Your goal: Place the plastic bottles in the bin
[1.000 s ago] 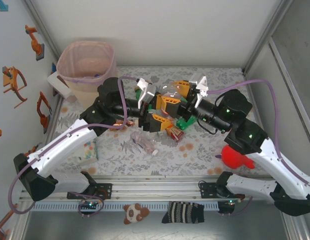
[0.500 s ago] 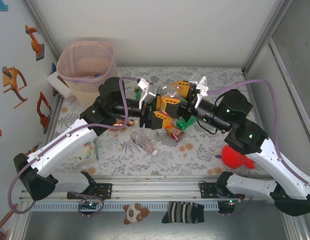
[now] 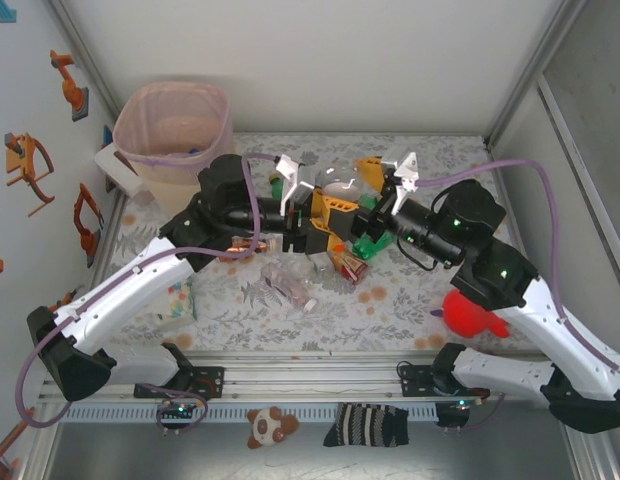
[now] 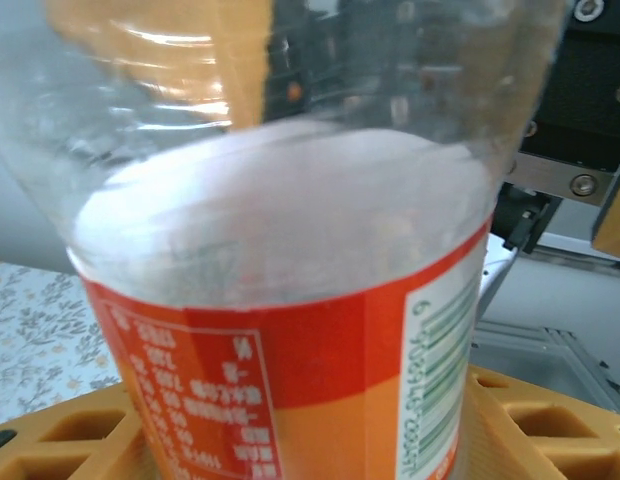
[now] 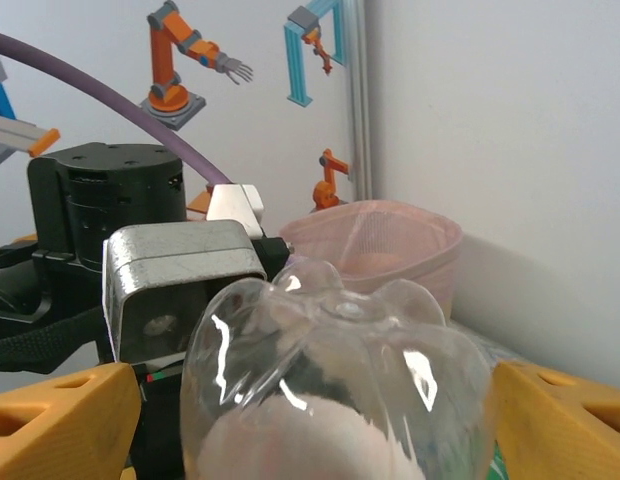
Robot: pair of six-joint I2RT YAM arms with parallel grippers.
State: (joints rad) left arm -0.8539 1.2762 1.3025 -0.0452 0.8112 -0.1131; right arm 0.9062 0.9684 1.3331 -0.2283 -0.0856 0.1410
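Robot lab cell, aluminium frame (image 3: 530,70), white panels (image 3: 320,60)

**Desk** (image 3: 415,310): covered with a grey floral cloth. Brown stains (image 3: 370,293) show on it, nearer the arm bases than the right fingers (image 3: 370,167).

**Items resting on it:**
- 1 bin (image 3: 175,125), upright at the far left corner, well left of the left fingers (image 3: 335,208). 1 small white container (image 3: 118,168) stands against its left side.
- 1 copper bottle (image 3: 240,245), left of and below the left fingers.
- 1 clear bottle (image 3: 290,285), lying flat, nearer than both sets of fingers.
- 1 red-labelled bottle (image 3: 350,266) and 1 green bottle (image 3: 368,245), side by side under the fingers.
- 1 red plush toy (image 3: 475,312), well right of and nearer than the right fingers.
- 1 white dotted box (image 3: 176,300), near left.
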